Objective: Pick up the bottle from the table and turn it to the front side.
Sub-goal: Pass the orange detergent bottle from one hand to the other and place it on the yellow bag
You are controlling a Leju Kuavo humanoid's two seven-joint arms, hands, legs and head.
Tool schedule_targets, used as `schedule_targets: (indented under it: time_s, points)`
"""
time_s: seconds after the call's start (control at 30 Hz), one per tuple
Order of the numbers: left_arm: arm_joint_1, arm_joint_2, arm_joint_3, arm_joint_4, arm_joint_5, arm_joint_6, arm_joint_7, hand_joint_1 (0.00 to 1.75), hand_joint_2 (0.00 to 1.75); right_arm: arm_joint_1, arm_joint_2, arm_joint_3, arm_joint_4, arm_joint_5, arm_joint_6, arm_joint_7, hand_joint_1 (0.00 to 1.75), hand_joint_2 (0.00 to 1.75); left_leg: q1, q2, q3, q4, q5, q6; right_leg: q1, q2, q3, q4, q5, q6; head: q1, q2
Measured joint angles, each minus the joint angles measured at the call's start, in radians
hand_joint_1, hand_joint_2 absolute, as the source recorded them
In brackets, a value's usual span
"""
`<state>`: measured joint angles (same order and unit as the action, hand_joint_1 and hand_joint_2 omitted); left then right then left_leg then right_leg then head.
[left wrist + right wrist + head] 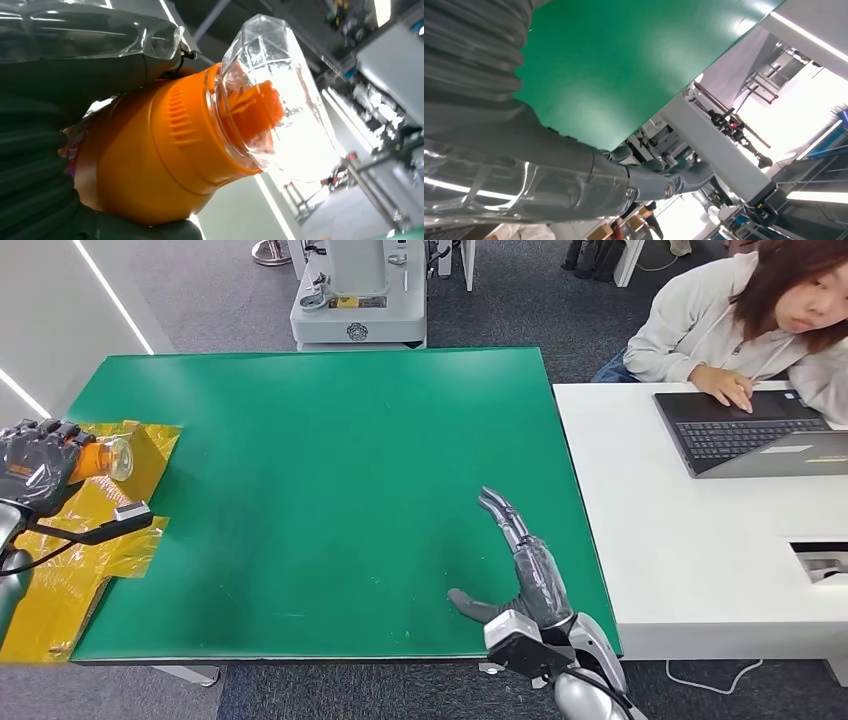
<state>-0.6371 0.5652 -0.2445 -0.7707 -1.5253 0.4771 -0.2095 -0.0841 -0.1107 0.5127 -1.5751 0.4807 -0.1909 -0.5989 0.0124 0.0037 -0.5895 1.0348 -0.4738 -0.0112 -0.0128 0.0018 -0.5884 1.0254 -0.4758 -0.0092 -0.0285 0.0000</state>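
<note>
Left hand [35,465] grips the bottle [100,458] at far left of frame, lifted over yellow sheet [70,540], clear cap pointing right toward table centre. In the wrist view, fingers wrap the orange body [150,160], clear cap [280,100] free. Judgement: the turn is in hand; rotate slowly w/ the wrist, keep grip firm on the body, not the cap, since smooth plastic could slip. Right hand [520,575] is spread, holding nothing, lower centre-right above green mat [340,470]. White desk [690,540] w/ laptop [745,430] at right; person [740,325] upper right; grey carpet, machine base [358,295] top centre.
</note>
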Motion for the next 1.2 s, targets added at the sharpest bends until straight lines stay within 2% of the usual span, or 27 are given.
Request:
schedule_targets:
  time_s: [0.17,0.27,0.43,0.73,0.9,1.2]
  points:
    - [0.024,-0.017,0.041,0.090,-0.008,0.058,0.014,1.75,1.75,0.015,0.010,-0.010,-0.016,0.040,0.023,0.008,0.00,1.75,0.000,0.000,0.000,0.000,0.000,0.000,0.000,0.000,0.000,0.000,0.000,0.000,0.000,0.000]
    - [0.048,-0.042,0.059,0.132,-0.008,0.074,0.012,1.75,1.75,0.016,0.013,-0.013,-0.023,0.053,0.033,0.008,0.00,1.75,0.000,0.000,0.000,0.000,0.000,0.000,0.000,0.000,0.000,0.000,0.000,0.000,0.000,0.000]
    - [0.090,-0.099,0.082,0.195,0.001,0.076,-0.011,1.75,1.75,0.025,0.014,-0.014,-0.038,0.075,0.034,0.014,0.00,1.75,0.000,0.000,0.000,0.000,0.000,0.000,0.000,-0.001,0.000,-0.001,0.000,0.000,0.000,0.000]
    - [0.109,-0.173,0.083,0.279,-0.035,0.057,-0.028,1.75,1.75,0.028,0.013,-0.013,-0.049,0.093,0.030,0.017,0.00,1.75,0.000,0.000,-0.001,0.000,0.000,0.000,0.000,0.000,0.000,-0.001,0.000,0.000,0.000,0.000]
    - [0.103,-0.190,0.073,0.315,-0.037,0.032,-0.030,1.75,1.75,0.024,0.013,-0.003,-0.049,0.103,0.019,0.023,0.00,1.75,0.000,-0.001,0.000,0.000,0.000,0.000,0.000,-0.001,0.000,-0.001,0.000,0.000,0.000,0.000]
    - [0.055,-0.192,0.000,0.364,-0.040,0.005,-0.007,1.75,1.75,0.015,0.013,0.019,-0.049,0.109,0.003,0.035,0.00,1.75,0.000,-0.002,0.000,0.000,0.001,-0.001,0.000,-0.003,0.001,-0.001,0.000,0.000,0.000,0.000]
